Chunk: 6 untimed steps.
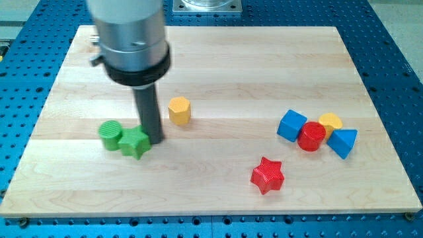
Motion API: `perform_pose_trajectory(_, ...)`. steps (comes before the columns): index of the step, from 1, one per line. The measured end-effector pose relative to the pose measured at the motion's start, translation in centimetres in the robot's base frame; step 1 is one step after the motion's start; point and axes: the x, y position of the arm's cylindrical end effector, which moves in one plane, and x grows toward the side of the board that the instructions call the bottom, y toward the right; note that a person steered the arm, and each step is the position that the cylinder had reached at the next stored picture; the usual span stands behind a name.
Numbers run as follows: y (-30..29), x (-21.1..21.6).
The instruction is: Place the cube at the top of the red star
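Note:
A blue cube (291,125) lies at the view's right, touching a red cylinder (311,137). The red star (268,175) lies lower, below and left of the cube, apart from it. My tip (155,139) is far to the left, on the board right beside a green star (135,142), at its right edge. The rod hangs from a large grey cylinder body at the view's top left.
A green cylinder (110,134) touches the green star's left side. A yellow hexagonal block (179,110) lies right of my rod. A yellow block (330,122) and a blue triangular block (342,142) cluster with the red cylinder. The wooden board (218,59) rests on a blue perforated table.

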Motion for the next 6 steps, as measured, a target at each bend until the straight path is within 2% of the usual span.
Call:
perform_pose_trajectory(1,11.6,0.1)
perform_pose_trajectory(2,18.9,-1.7)
perform_pose_trajectory(3,19.0,-5.0)
perform_pose_trajectory(4,24.8,-5.1)
perform_pose_trajectory(5,27.2,-4.2)
perform_pose_trajectory(6,27.2,-1.8)
